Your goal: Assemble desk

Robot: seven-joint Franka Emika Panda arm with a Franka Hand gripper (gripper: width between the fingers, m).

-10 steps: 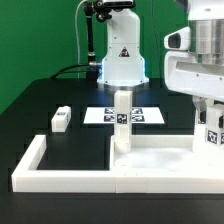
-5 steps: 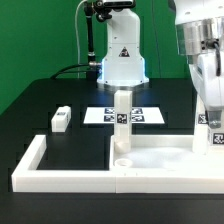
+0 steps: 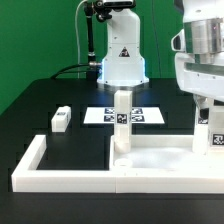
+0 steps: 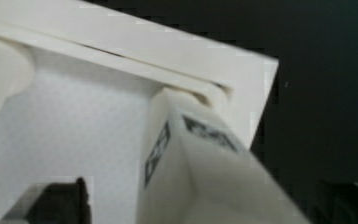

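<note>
Tabletop panel (image 3: 150,160) lies flat on the black bench (image 3: 70,95), pushed into the corner of the U-shaped border rail (image 3: 30,165), on the exterior view's right half. Three legs stand upright on it: one leg (image 3: 122,120) at the panel's far-left corner as that view shows it, and a second leg (image 3: 214,135) at the exterior view's right edge, directly under the gripper (image 3: 205,103), with a third close by it. Wrist view shows that second leg (image 4: 202,160) seated at a panel corner (image 4: 194,60), tag face visible, with dark jaw tips either side of it and a gap to each.

Jaws: open wide, not gripping anything; the leg stands on its own.

One loose leg (image 3: 60,119) lies on the bench at the exterior view's left, just beyond the rail, well apart from the panel. Marker board (image 3: 100,115) sits behind the panel, near the robot base (image 3: 122,55).

Step in hand, as I read it: second leg being screwed into its hole, jaws opening for a fresh grip. Can't tell from here whether it's fully screwed home.

Next move likely calls for: close on the same leg again and keep screwing it in. Only one spare leg in view; the other three are standing.
</note>
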